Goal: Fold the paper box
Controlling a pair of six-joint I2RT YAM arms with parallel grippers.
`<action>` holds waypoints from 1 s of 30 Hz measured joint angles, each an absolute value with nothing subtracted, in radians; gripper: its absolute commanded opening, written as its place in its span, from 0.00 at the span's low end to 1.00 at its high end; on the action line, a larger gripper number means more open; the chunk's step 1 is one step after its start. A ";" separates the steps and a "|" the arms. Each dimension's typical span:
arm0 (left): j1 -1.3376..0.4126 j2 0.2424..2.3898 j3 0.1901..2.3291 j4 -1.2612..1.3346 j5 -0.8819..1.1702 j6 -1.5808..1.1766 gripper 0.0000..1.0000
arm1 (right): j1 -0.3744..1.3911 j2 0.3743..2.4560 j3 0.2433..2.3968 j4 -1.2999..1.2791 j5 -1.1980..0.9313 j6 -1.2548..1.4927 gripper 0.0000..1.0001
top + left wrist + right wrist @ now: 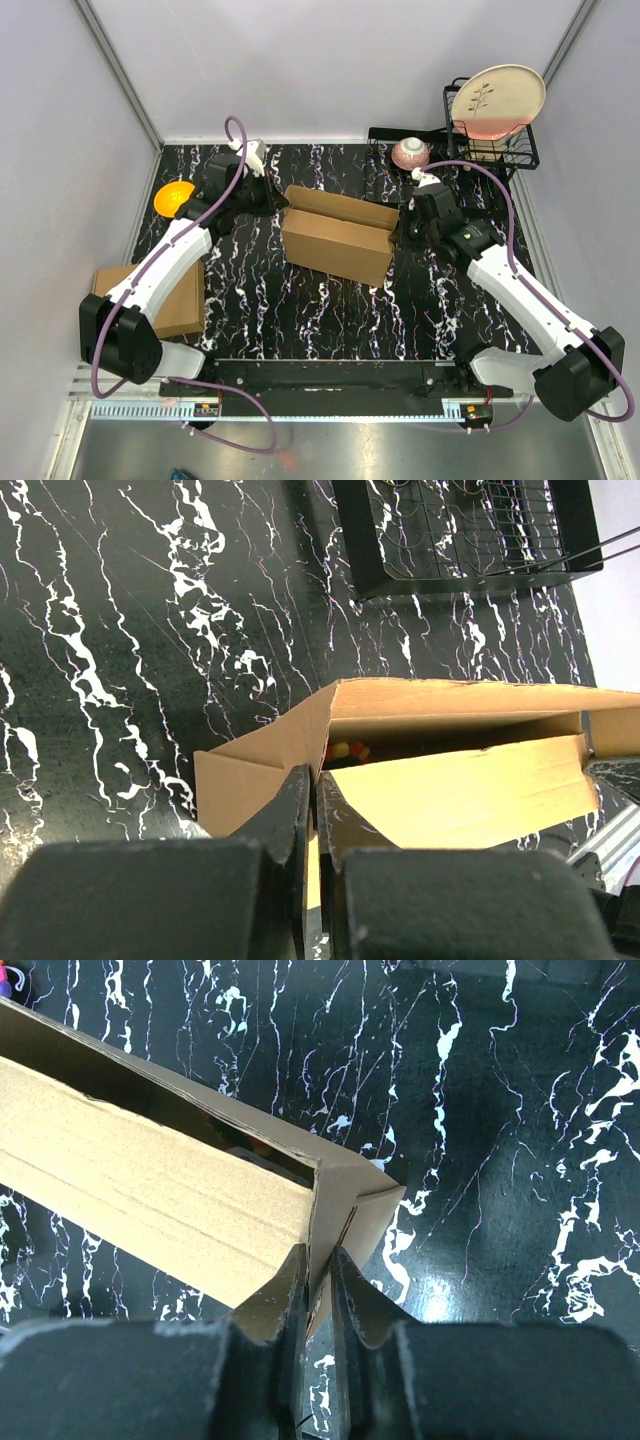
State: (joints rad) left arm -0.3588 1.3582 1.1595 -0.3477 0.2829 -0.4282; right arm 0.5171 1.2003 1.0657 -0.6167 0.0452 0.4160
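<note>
Cardboard pinched at both ends: left gripper (312,810) clenched on the left end wall of the paper box (335,250), right gripper (318,1280) clenched on its right corner. Box mid-table, walls up, top open, far lid flap raised. Judged about halfway: ends to tuck, lid to close. Beyond, dish rack (530,150).

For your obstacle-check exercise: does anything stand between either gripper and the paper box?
Nothing visible does: the left gripper and right gripper each pinch an end wall of the paper box.
</note>
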 measured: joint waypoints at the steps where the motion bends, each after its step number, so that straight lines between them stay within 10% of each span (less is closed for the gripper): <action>1: -0.357 1.362 1.163 -0.350 0.286 -0.431 0.00 | 0.518 1.201 1.066 -0.616 0.047 0.416 0.00; 30: -0.330 1.379 1.183 -0.377 0.350 -0.503 0.00 | 0.526 1.204 1.066 -0.613 0.070 0.416 0.00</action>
State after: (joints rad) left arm -0.3302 1.3788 1.1831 -0.3771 0.3504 -0.5026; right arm 0.5259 1.2037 1.0660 -0.6132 0.0696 0.4156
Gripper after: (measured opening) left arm 0.023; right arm 0.159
